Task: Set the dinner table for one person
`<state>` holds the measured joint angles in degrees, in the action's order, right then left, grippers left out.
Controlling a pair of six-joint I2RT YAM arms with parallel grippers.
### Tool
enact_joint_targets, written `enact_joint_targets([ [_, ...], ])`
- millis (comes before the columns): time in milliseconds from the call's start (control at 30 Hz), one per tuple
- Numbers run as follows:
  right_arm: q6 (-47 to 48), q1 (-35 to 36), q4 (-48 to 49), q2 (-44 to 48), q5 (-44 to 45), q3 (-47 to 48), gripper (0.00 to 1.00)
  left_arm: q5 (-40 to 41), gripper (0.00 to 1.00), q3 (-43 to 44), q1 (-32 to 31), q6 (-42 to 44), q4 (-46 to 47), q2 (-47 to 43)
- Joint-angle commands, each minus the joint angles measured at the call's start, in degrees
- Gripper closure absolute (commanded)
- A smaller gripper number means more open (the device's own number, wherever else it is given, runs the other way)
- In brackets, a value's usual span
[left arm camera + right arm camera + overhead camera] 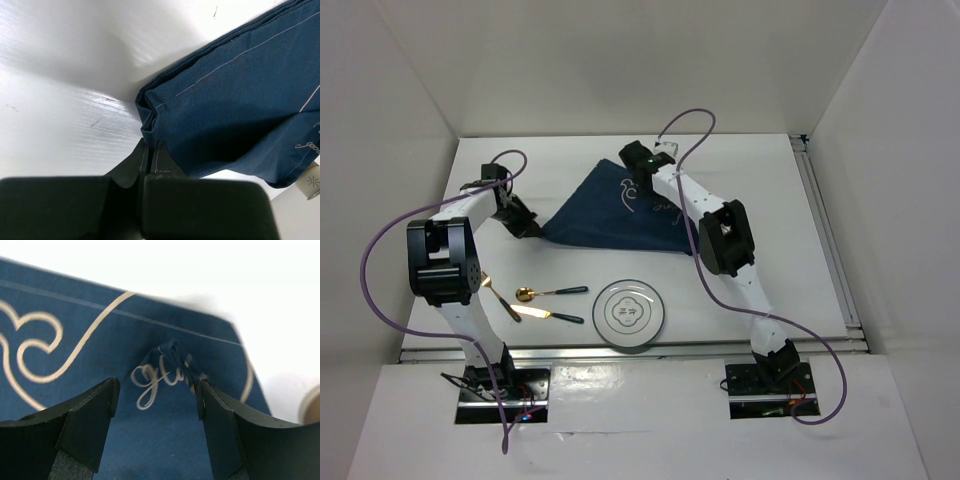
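The white desk (790,210) lies under the navy mat (600,215) and spreads wide on every side of it. The mat is rumpled and folded, roughly triangular. Both arms reach over it, covering its far edge and left corner from above. On the near side of the mat, well apart from it, sits a round plate (631,314). Near of the mat's left corner lie a gold spoon (550,292) and a knife (550,315). The right pincer (157,395) stands wide open over the mat's script, holding nothing, with a small pucker of cloth between its jaws. The left pincer (150,150) is fully closed, its tips touching the mat's folded left corner; whether cloth is nipped I cannot tell.
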<state>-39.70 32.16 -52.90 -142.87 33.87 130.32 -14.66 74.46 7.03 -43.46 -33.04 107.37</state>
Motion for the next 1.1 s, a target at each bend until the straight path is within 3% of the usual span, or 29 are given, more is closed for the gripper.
enact_joint_targets([
  [0, -4.67, 0.88, -4.57, -0.22, 7.53, 2.92, 0.26, 0.76, 1.0, 1.22, -0.26, 1.63, -0.98, -1.82],
  [200, -6.53, 3.16, -3.18, 7.07, 14.82, -0.68, 0.25, 1.3, 1.0, 1.22, -0.26, 1.63, -0.98, -1.82],
  [300, 3.81, 2.3, 6.29, 9.71, 5.19, -4.64, 0.36, 0.77, 1.0, 1.22, -0.26, 1.63, -0.45, -1.82],
  [500, 3.32, 0.36, -0.79, 0.85, -1.6, 6.08, 0.37, 0.77, 1.0, 0.52, -0.26, 1.1, 0.17, -1.82],
  [1067, 1.56, -2.63, -0.18, -6.63, -7.51, 6.96, 0.38, 1.82, 1.0, 0.52, -0.26, 2.15, -0.89, -1.82],
])
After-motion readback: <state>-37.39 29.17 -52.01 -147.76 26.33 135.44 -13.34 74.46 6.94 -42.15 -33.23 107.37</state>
